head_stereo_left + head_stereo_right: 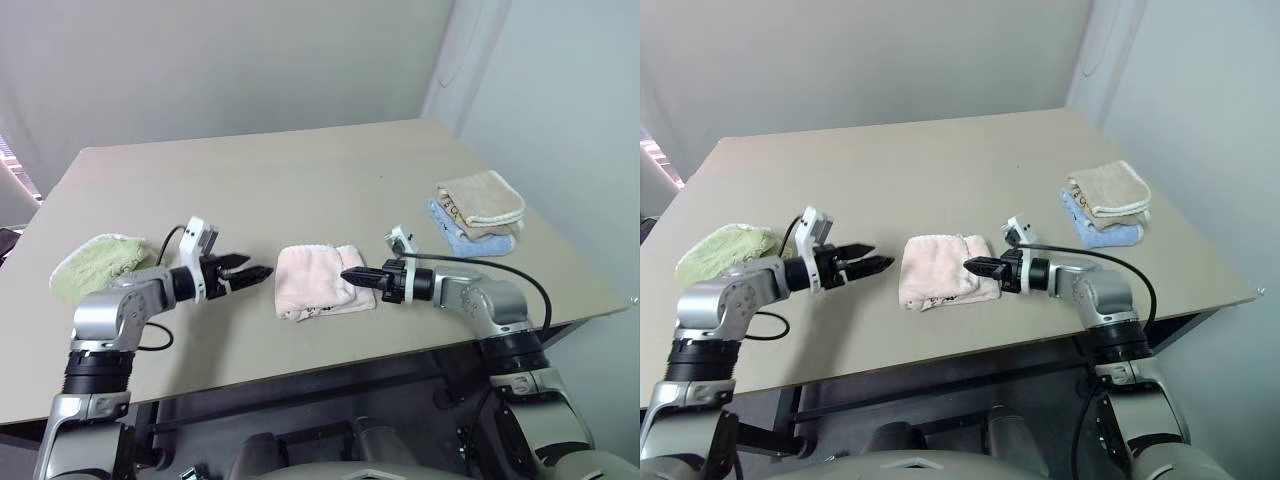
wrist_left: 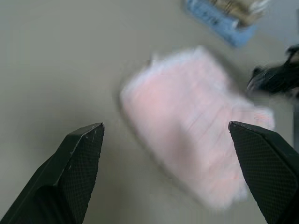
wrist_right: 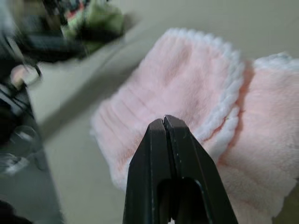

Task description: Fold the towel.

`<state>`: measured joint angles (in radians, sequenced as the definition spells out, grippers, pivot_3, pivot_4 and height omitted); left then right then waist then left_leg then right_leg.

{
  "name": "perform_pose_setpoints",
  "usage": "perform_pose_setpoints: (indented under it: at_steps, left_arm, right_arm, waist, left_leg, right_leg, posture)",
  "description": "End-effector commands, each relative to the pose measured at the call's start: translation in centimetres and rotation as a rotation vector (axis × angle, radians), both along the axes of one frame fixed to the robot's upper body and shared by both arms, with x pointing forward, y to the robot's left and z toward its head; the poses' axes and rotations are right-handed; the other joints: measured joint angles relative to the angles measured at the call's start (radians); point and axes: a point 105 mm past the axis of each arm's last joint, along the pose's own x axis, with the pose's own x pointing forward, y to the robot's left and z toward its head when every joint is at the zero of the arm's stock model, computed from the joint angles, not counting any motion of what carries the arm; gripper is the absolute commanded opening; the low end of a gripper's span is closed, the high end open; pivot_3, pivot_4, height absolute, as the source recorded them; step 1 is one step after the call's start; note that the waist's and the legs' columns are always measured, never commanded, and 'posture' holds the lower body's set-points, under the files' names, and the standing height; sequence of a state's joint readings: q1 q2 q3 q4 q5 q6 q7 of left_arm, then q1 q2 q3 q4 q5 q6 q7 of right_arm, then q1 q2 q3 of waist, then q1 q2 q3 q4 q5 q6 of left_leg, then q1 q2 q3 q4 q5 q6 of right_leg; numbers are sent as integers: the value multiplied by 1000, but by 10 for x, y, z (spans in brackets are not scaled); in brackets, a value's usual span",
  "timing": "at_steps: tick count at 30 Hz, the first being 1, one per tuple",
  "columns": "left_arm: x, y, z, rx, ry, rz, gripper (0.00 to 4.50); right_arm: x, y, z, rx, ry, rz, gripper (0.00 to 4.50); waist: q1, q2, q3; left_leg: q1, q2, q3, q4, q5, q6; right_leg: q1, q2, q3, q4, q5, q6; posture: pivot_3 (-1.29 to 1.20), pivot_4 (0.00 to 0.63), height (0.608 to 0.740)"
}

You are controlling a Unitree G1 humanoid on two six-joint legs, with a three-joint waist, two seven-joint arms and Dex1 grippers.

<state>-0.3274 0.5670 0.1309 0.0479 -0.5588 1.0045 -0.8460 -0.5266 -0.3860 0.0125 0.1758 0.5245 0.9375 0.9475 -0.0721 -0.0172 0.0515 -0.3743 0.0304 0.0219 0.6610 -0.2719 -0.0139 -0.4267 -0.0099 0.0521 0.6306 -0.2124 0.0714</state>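
Observation:
The pale pink towel lies folded into a small rectangle near the table's front edge, its white stitched edge showing in the right wrist view. My left gripper hovers just left of it, open with nothing between its fingers; the towel lies ahead of them. My right gripper points left over the towel's right edge. It is shut, its fingertips pressed together with nothing in them, just above the cloth.
A light green towel lies bunched at the table's left, behind my left arm. A beige towel rests on a blue one at the right. The table's front edge runs close below both grippers.

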Motion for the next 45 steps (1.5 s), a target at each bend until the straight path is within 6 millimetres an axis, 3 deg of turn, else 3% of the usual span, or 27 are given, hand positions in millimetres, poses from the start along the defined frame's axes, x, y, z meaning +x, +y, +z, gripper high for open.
perform_pose_setpoints:
  at_steps: [1,9,17,22,32,40,43,45]
  left_arm:
    - [0,-9,4,-74,77,23,4490]
    - [-6,-33,-25,-214,351,85,4490]
    - [-24,-69,-27,-331,482,-45,4490]
    - [-33,-88,-30,-298,516,-141,4490]
    - [-7,-90,-33,-379,543,-24,4490]
    - [-6,-88,-30,-411,555,-4,4490]
    - [-4,-89,-30,-426,563,17,3902]
    - [-5,-90,-29,-432,557,14,3192]
  right_arm:
    - [4,0,28,58,-34,16,0]
    - [7,-5,28,14,-46,13,0]
    - [4,-4,25,40,-25,0,0]
    - [6,-6,23,37,-28,-24,0]
    - [6,-9,24,60,-17,-67,0]
    - [7,-9,25,60,-20,-78,0]
    - [8,-8,24,60,-19,-76,0]
    - [8,-6,24,62,-19,-74,0]
  waist:
    - [4,0,0]
    - [3,0,0]
    - [5,0,0]
    - [5,0,0]
    - [29,0,-1]
    - [27,2,-1]
    - [27,2,-1]
    - [25,2,-1]
  left_leg:
    - [0,0,0,0,0,0]
    - [1,-1,0,0,0,0]
    - [0,-3,-1,0,0,0]
    - [0,-4,-1,0,0,-1]
    - [0,-6,-3,0,0,-1]
    - [1,-6,-4,1,0,-1]
    - [1,-6,-4,1,0,-1]
    - [0,-6,-4,0,0,-1]
  right_leg:
    - [0,0,0,0,0,0]
    - [1,0,-1,-1,0,0]
    - [3,-2,0,-2,0,1]
    - [3,-4,0,-3,-1,2]
    - [5,-4,0,-5,-2,3]
    - [8,-4,0,-8,-2,3]
    - [8,-4,0,-10,-2,3]
    - [8,-4,0,-10,-2,3]
  posture:
    - [0,0,729]
    - [0,0,729]
    - [0,0,729]
    - [0,0,729]
    - [0,0,729]
    - [0,0,729]
    - [0,0,729]
    - [0,0,729]
